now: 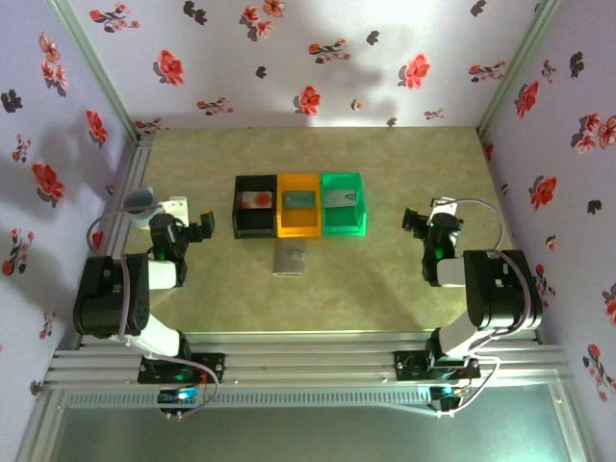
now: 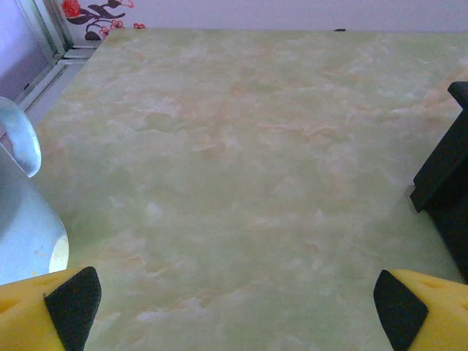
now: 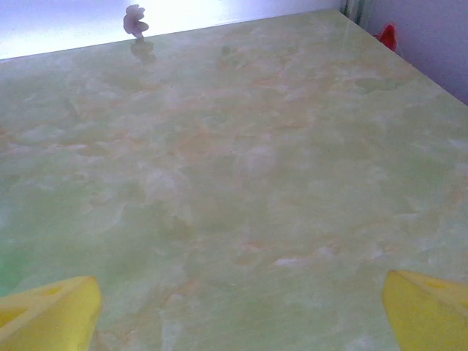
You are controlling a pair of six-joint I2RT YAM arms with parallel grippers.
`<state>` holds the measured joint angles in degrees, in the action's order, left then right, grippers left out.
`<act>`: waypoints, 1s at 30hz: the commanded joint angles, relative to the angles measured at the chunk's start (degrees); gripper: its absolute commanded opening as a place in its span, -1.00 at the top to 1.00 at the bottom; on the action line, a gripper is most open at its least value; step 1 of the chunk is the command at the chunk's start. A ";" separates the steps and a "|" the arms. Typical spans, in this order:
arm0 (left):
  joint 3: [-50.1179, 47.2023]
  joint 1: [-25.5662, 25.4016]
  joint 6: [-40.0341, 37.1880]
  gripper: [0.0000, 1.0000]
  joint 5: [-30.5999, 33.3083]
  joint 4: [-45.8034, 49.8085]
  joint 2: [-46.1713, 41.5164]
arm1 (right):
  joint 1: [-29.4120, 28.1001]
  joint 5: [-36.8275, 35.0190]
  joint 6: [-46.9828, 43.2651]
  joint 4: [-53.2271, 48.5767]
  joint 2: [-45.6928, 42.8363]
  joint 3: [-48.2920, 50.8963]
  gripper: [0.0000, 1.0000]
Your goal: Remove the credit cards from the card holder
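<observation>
The small flat grey card holder (image 1: 290, 258), probably light and slippery, lies just before the orange plastic bin (image 1: 299, 214); pinch its edges with the left gripper (image 1: 195, 231) or right gripper (image 1: 417, 222), both spread wide.

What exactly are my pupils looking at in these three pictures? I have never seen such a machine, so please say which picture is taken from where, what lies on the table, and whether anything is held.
The overhead view looks down on two robot arms bolted at the table's near edge. The other two pictures come from small cameras on the wrists; the yellow shapes at their bottom corners are each arm's own fingers.

The left gripper and the right gripper both stand open and hold nothing.

On the marbled table stand three bins in a row: the black bin, the orange bin and the green bin, each with a card-like thing inside. Just in front of the orange one lies the card holder, a small flat grey wallet, untouched.
</observation>
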<state>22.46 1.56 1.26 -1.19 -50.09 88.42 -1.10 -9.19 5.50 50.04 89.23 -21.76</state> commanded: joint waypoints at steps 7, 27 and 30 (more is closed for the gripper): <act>0.11 0.28 -1.17 -0.99 -0.74 -0.01 -0.36 | 0.36 0.86 -0.84 -0.21 0.05 -0.99 -0.98; 0.13 0.29 -1.18 -1.00 -0.78 -0.01 -0.35 | 0.14 -5.40 0.63 -2.30 -3.24 -1.03 -0.98; 0.12 0.32 -1.17 -0.99 -0.75 -0.01 -0.36 | -0.12 -9.62 2.58 -19.08 -12.13 -6.05 -0.99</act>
<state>22.46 1.56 1.26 -1.19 -50.09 88.42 -1.10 -13.28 6.20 41.71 84.18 -22.98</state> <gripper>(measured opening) 0.997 0.992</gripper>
